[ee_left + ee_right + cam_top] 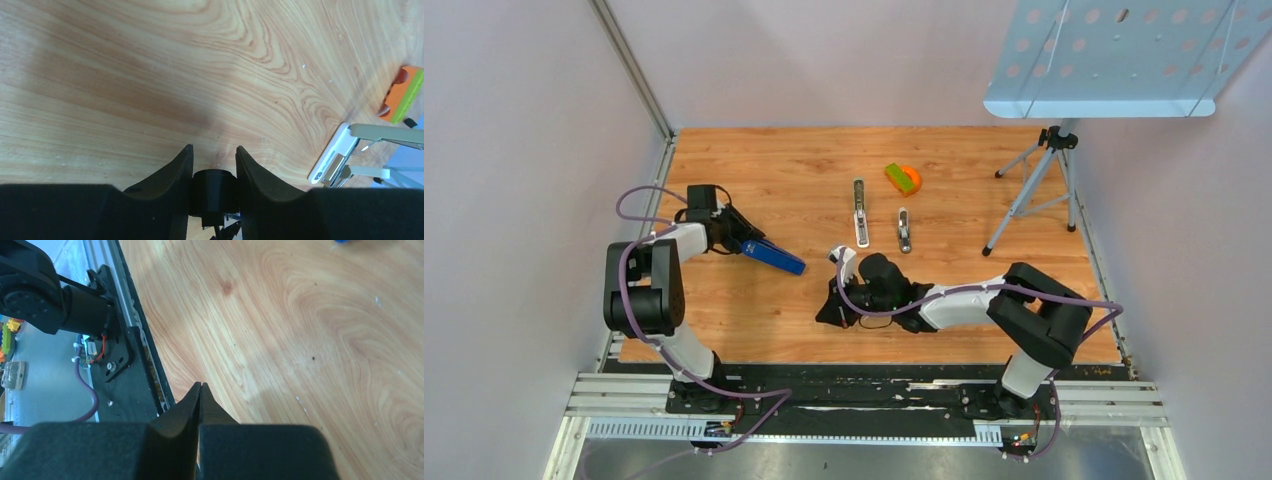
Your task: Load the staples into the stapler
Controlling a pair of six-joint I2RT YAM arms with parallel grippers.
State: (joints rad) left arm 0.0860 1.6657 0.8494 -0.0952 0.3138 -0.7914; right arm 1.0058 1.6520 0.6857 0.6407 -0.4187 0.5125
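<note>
A blue stapler (776,256) lies slanted on the wooden table, left of centre. My left gripper (749,243) is shut on its near end, which shows in the left wrist view as a dark block (214,192) clamped between the fingers (176,172). My right gripper (832,310) hangs low over the table's near middle. Its fingers (192,402) are pressed together with nothing showing between them. I cannot pick out the staples in any view.
An open white and silver stapler (860,212) lies at the centre back and shows in the left wrist view (334,161). Beside it are a small silvery piece (904,230) and an orange and green object (902,178). A tripod stand (1034,185) stands at the back right.
</note>
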